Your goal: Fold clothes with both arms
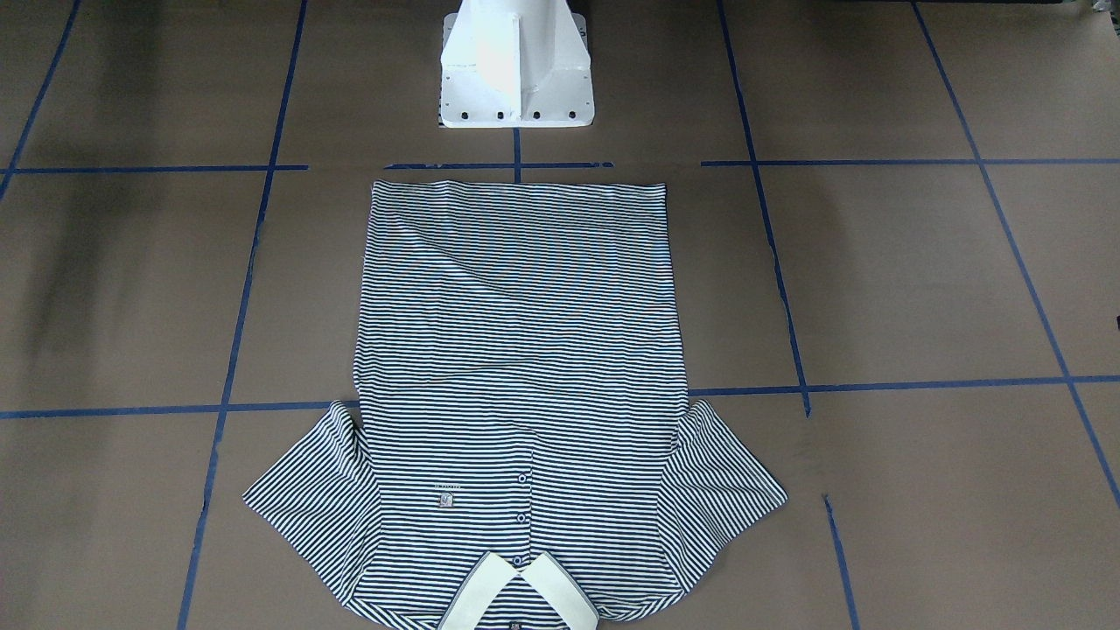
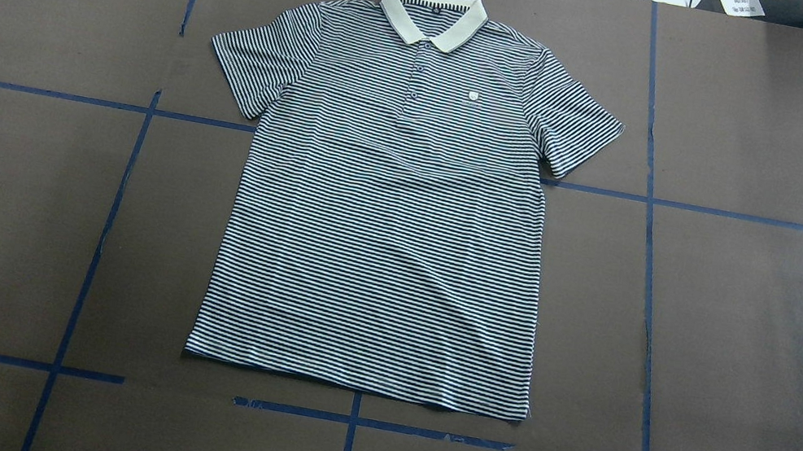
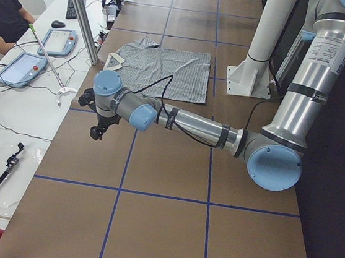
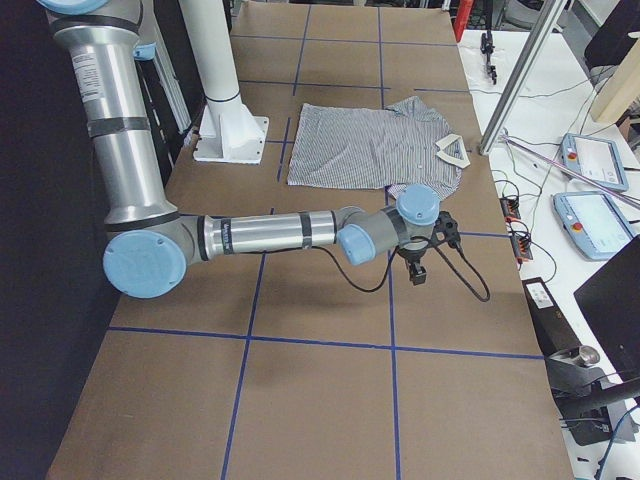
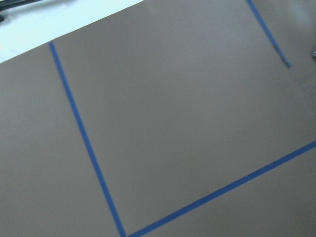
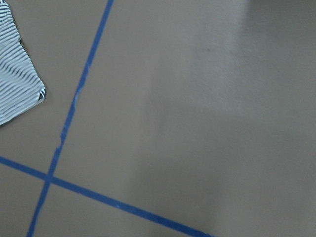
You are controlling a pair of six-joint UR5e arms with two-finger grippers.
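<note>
Polo shirt (image 2: 388, 207) lies flat at centre frame, brown table (image 2: 761, 339) stretching wide left and right; my left gripper (image 3: 95, 134) and right gripper (image 4: 418, 275) hang off the cloth, and both are open

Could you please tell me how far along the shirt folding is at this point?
Done: nothing folded yet. The navy-and-white striped polo shirt lies flat, front up, with both sleeves spread.
In hand: nothing. The grey tubular left arm and grey tubular right arm reach over the bare brown table on either side, clear of the cloth.
Left: every fold.
</note>
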